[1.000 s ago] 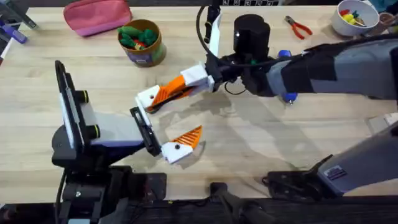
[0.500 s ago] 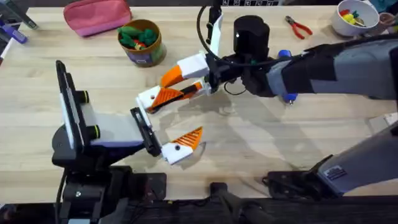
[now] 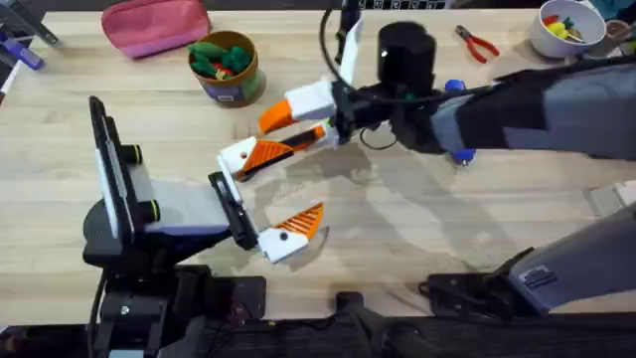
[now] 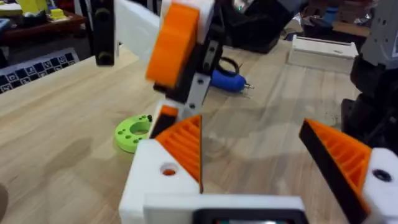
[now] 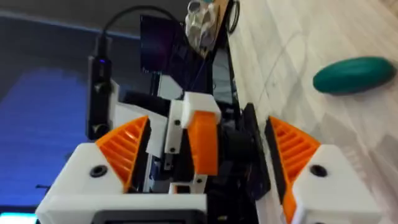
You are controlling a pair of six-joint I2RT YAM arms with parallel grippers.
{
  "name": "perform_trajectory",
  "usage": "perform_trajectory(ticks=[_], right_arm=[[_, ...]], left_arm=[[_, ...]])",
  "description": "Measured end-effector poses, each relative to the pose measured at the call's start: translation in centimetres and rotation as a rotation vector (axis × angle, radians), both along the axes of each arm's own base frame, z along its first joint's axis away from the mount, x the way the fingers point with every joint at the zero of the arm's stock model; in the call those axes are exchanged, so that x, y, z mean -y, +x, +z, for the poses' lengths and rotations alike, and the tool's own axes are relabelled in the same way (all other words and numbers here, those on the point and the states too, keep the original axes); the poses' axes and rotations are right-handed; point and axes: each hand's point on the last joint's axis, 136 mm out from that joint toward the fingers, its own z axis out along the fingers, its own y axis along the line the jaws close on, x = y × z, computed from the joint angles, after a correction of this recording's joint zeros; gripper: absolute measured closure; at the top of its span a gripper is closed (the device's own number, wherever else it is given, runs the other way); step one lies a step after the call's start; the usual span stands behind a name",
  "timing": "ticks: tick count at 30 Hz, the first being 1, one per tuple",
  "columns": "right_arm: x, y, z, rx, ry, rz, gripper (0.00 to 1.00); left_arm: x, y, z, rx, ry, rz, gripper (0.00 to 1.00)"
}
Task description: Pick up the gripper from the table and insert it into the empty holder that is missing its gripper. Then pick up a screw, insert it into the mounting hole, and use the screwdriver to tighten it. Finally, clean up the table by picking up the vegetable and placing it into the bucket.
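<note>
The orange gripper (image 3: 266, 152) sits on the white holder (image 3: 237, 159), which is the far finger of my left gripper (image 3: 303, 179). That gripper stands open, with the holder's mounting hole (image 4: 168, 169) bare. My right gripper (image 3: 278, 132) reaches in from the right and is open, its orange pads (image 5: 124, 152) astride the fitted tip (image 5: 202, 140) without gripping it. The blue screwdriver (image 4: 227, 81) lies behind, partly under the right arm (image 3: 455, 89). The dark green vegetable (image 5: 353, 74) lies on the table. The yellow-tan bucket (image 3: 227, 65) stands at the back left. A screw is out of view.
A bright green ring disc (image 4: 134, 134) lies near the fingers. A pink pouch (image 3: 154, 25) is at the back left; red-handled pliers (image 3: 477, 42) and a white bowl (image 3: 566, 30) at the back right. The right arm (image 3: 517, 109) spans the table's right half.
My right gripper was shut on the orange tip and has opened, its far finger swinging away toward the back. The left arm has stayed still.
</note>
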Motion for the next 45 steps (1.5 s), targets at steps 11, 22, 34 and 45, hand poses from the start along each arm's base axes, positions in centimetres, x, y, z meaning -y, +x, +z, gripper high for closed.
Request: perform_trajectory(ticks=[11, 22, 34, 45], right_arm=[[7.6, 3.0, 1.4, -0.012, -0.212, -0.254, 0.009], [14.0, 4.6, 5.7, 0.350, -0.698, -0.362, 0.009], [15.8, 8.1, 2.4, 0.581, -1.239, -0.170, 0.046], [14.1, 10.0, -4.0, 0.569, -1.376, -0.006, 0.156]], left_arm=[[0.0, 0.0, 0.0, 0.001, 0.000, 0.000, 0.015], [0.0, 0.0, 0.0, 0.002, 0.001, -0.001, 0.015], [0.0, 0.0, 0.0, 0.002, 0.001, -0.002, 0.015], [0.0, 0.0, 0.0, 0.002, 0.001, -0.002, 0.015]])
